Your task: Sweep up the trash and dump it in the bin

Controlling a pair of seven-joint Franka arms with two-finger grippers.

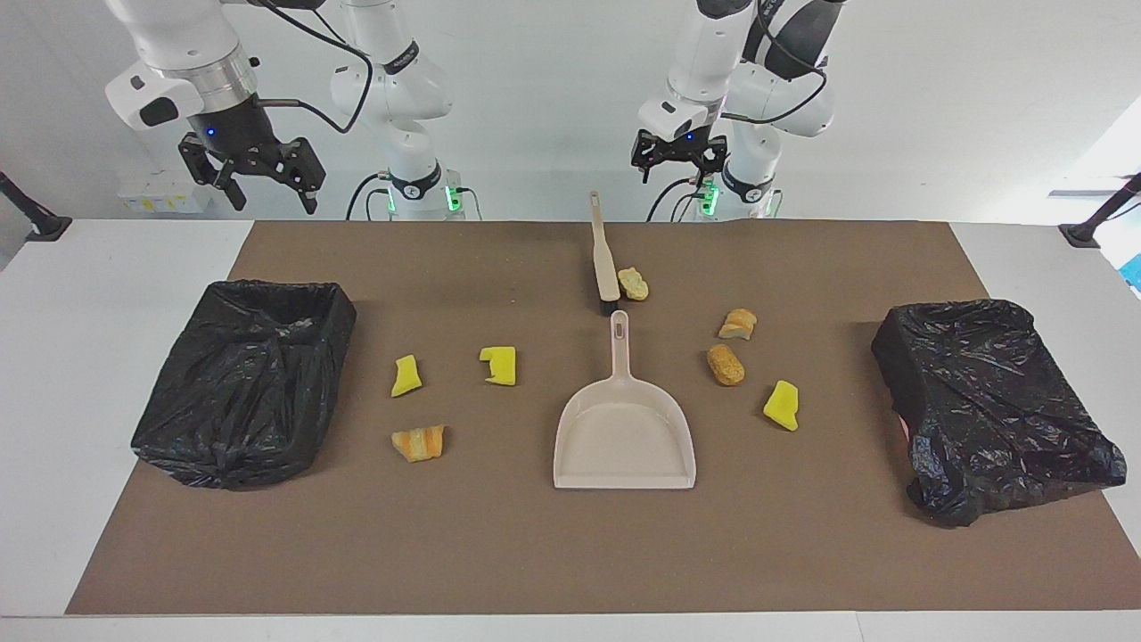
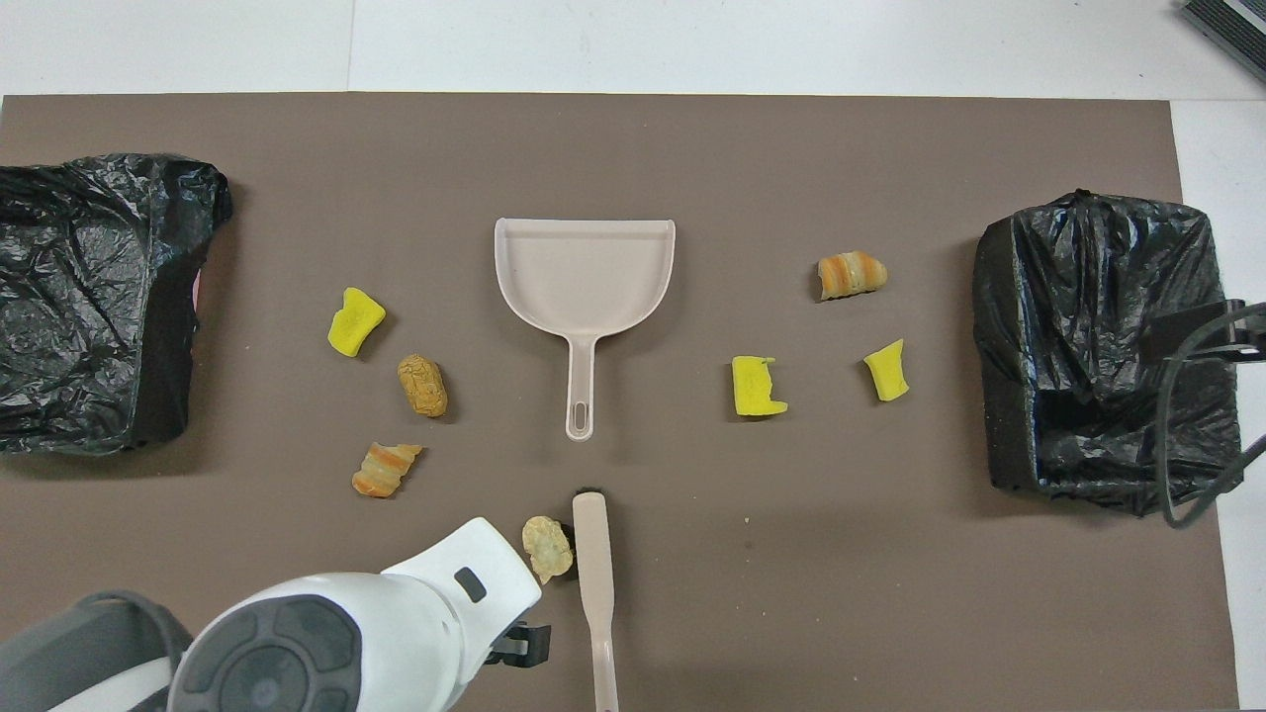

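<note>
— What lies closest to the facing camera?

— The dustpan [image 1: 624, 437], its wide mouth turned away from the robots toward the bare mat [image 1: 499, 553], its handle pointing at them. Just past the handle tip lies the brush [image 1: 604, 259], lengthwise, bristle end toward the pan, a narrow gap between the two.

— And the trash?

— Seven scraps in two loose groups. Toward the right arm's end: a yellow chunk [image 1: 406, 375], another yellow chunk [image 1: 499, 366], and a striped orange lump [image 1: 419, 442] farther from the robots. Toward the left arm's end: a pale lump [image 1: 634, 283] beside the brush, a tan lump [image 1: 738, 324], a brown lump [image 1: 726, 365], and a third yellow chunk [image 1: 782, 405]. All sit apart from one another.

— The bins?

— One black-bagged bin [image 1: 245, 379] at the right arm's end, open on top; another bin [image 1: 989, 401] at the left arm's end, bag bunched over it. Both lie on the mat's ends, clear floor between them and the scraps.

— The arms?

— Right gripper [image 1: 258, 178] hangs high near the table edge by its bin, fingers spread, holding nothing. Left gripper [image 1: 677, 159] hovers near the brush's handle end, fingers parted, empty.
</note>
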